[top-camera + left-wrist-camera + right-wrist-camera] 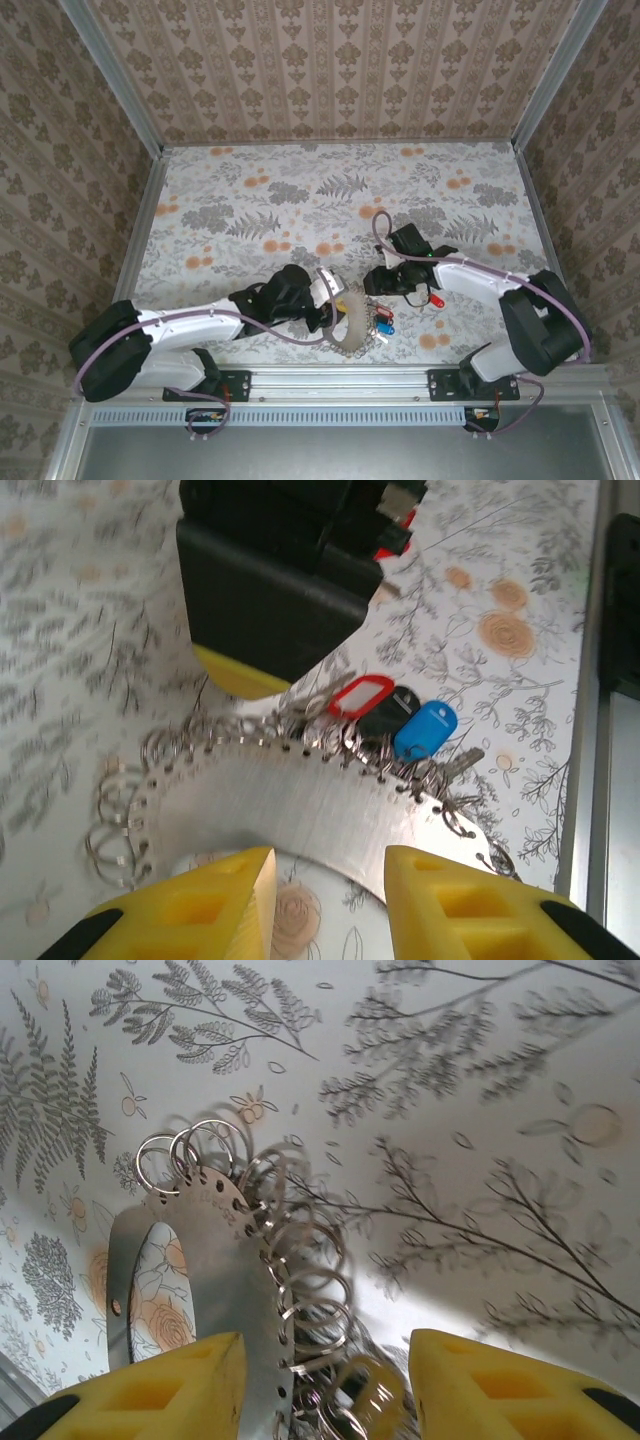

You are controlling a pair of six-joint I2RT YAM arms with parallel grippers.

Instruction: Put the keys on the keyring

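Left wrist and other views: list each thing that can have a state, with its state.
Left gripper: open, holding nothing.
Right gripper: open, holding nothing.
Keyring: on the table, not clamped by either gripper.
Red, black and blue keys: bunched at the keyring's rim; whether hooked on, cannot tell.
Lone red key: loose on the table, apart from the keyring.

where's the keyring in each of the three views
top external: keyring low centre, left of the coloured keys.
left wrist: keyring arches across the lower middle.
right wrist: keyring at lower left.
shared landmark: small wire loops along its rim.
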